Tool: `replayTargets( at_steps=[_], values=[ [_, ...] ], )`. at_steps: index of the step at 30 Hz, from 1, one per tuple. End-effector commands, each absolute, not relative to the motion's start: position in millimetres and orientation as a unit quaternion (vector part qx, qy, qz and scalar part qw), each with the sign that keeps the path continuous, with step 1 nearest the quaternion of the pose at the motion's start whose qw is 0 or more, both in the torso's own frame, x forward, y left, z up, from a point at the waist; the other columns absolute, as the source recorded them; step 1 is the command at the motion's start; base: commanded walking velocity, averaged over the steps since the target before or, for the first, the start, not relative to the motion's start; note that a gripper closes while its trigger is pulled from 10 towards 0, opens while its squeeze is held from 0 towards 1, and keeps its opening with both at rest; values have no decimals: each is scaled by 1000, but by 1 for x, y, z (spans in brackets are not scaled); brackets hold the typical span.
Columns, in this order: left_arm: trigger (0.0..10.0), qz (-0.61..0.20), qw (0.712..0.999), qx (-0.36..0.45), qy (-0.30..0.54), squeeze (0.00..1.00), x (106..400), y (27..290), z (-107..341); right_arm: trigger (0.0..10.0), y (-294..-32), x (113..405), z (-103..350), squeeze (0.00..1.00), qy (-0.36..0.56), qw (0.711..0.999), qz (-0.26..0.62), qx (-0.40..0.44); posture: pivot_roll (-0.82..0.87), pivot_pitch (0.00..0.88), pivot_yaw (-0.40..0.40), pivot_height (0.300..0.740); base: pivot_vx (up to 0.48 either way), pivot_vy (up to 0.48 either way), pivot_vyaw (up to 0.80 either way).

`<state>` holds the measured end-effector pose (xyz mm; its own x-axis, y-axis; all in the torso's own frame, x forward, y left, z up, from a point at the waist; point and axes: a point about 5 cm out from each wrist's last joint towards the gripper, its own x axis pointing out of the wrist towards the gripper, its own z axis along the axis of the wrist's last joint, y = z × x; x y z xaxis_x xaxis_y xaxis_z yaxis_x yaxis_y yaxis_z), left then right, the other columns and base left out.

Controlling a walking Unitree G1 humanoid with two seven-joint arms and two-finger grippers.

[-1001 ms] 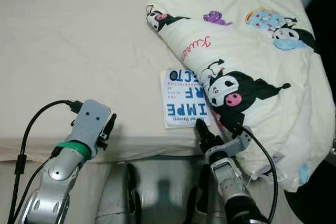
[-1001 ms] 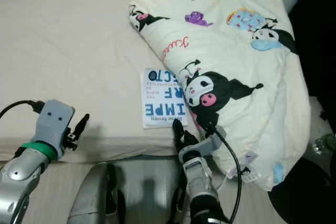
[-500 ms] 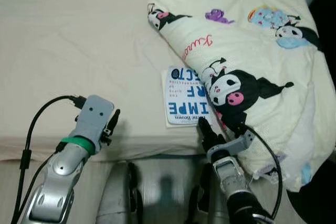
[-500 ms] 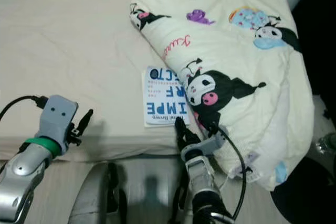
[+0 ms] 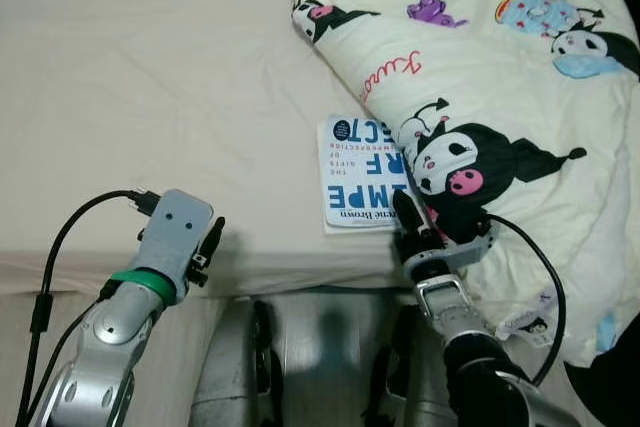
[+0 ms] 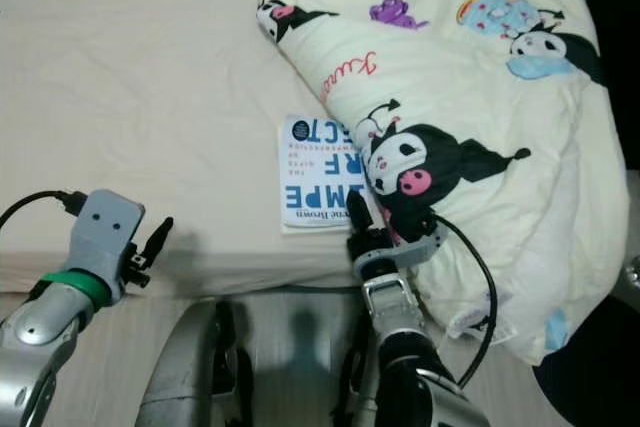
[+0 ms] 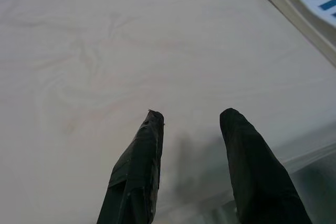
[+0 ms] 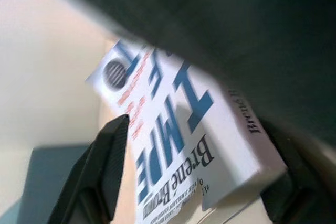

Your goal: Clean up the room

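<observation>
Basically, a wide bed [image 5: 150, 67] with a plain cream sheet takes up most of what's in front of the robot. A big cream comforter [image 5: 500, 77] printed with cartoon characters is bunched on the robot's right side of the bed, draping over the edge. Its lower fold lies over the right part of a white book [image 5: 358, 175] with blue lettering; the book lies flat on the sheet near the front edge of the bed, cover up.

The right pincer [image 5: 409, 225] is at the near edge of the book, fingers spread on either side of the book's corner. The right wrist view shows one black finger [image 8: 102, 166] beside the cover and the other blurred against the opposite edge; whether they touch the book, cannot tell. A black cable loops from that wrist across the comforter.

The left pincer [image 5: 208, 244] hovers over the front edge of the bed, well apart from the book, on the robot's left. Its fingers [image 7: 137, 166] are spread, nothing between them, bare sheet beyond.
</observation>
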<state>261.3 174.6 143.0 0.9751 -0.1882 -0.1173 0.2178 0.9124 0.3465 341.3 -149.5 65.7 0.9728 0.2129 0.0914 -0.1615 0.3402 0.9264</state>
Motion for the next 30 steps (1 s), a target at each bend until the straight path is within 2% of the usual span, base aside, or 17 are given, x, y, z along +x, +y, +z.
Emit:
replayTargets(
  at_steps=[1, 2, 8, 26, 29, 30],
  values=[
    [10000, -104, 975, 186, 60, 0, 257, 177, 136, 3765, -138, 336, 58, 0, 48, 813, 130, 565, 276, 305, 153, 600, 0, 0, 0],
    [10000, -104, 975, 186, 60, 0, 257, 177, 136, 0, -136, 337, 59, 0, 50, 814, 140, 562, 276, 305, 153, 600, 0, 0, 0],
    [10000, -103, 976, 184, 61, 0, 259, 176, 136, 0, -132, 342, 72, 0, 34, 803, 207, 557, 265, 290, 143, 600, 0, 0, 0],
    [10000, -95, 980, 170, 45, 0, 273, 170, 137, 0, -140, 357, 104, 0, -13, 784, 257, 565, 221, 210, 92, 600, 0, 0, 0],
    [10000, -87, 983, 158, 29, 0, 283, 163, 139, 0, -136, 362, 129, 0, -38, 777, 341, 528, 188, 177, 58, 600, 0, 0, 0],
    [10000, -87, 983, 158, 29, 0, 283, 163, 139, 0, -136, 362, 129, 0, -38, 777, 341, 528, 188, 177, 58, 600, 0, 0, 0]
  ],
)
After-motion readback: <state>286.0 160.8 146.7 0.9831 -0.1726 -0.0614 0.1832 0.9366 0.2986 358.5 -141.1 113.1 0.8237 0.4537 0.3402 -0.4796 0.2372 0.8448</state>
